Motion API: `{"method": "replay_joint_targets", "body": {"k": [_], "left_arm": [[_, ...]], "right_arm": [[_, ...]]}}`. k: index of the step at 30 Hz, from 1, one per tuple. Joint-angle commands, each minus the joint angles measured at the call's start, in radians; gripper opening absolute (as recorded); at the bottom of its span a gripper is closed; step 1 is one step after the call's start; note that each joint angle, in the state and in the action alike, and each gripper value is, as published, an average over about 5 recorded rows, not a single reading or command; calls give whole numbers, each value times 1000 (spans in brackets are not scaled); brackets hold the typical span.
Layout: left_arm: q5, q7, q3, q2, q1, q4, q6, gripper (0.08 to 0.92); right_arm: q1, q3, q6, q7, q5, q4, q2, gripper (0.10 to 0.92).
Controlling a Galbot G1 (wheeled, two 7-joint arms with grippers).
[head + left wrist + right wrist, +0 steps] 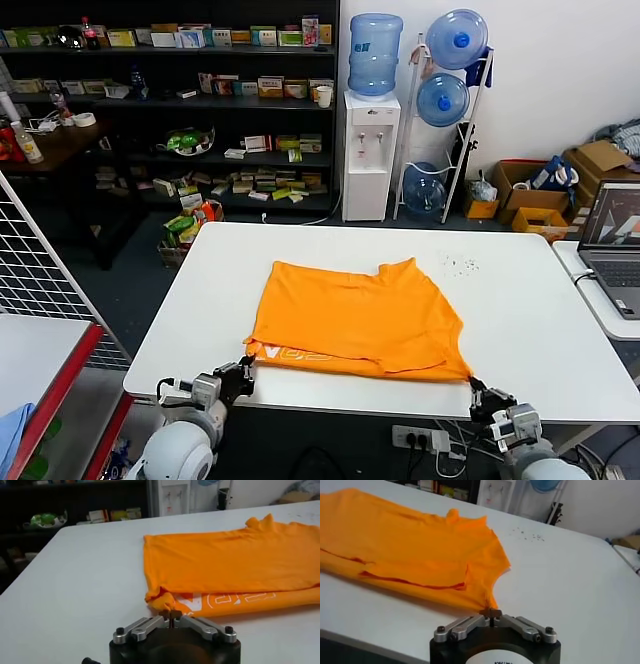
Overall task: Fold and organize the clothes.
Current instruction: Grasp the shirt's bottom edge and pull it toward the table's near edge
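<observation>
A bright orange short-sleeved T-shirt of soft fabric [360, 320] lies folded over on the white desk [520, 320], near the front edge. A strip of white letters [235, 600] peeks out along its near side. The left gripper [245, 368] reaches in low from the left front edge of the desk, its fingers pressed together on the shirt's near left corner. The right gripper [478, 392] reaches in low from the right front edge, and it too pinches the shirt, at the near right corner.
</observation>
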Motion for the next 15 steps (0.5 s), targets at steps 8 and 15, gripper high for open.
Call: {"method": "replay_joint_targets", "body": {"k": [8,15], "left_arm": [[-47,-23,-45,65,137,-154,70,245],[-109,-51,-66,78,113,-202,89,444]], "right_arm": [[-78,44,-18,29,40,112,-25,320],[-48,74,100,27,87,110,-58,519]]}}
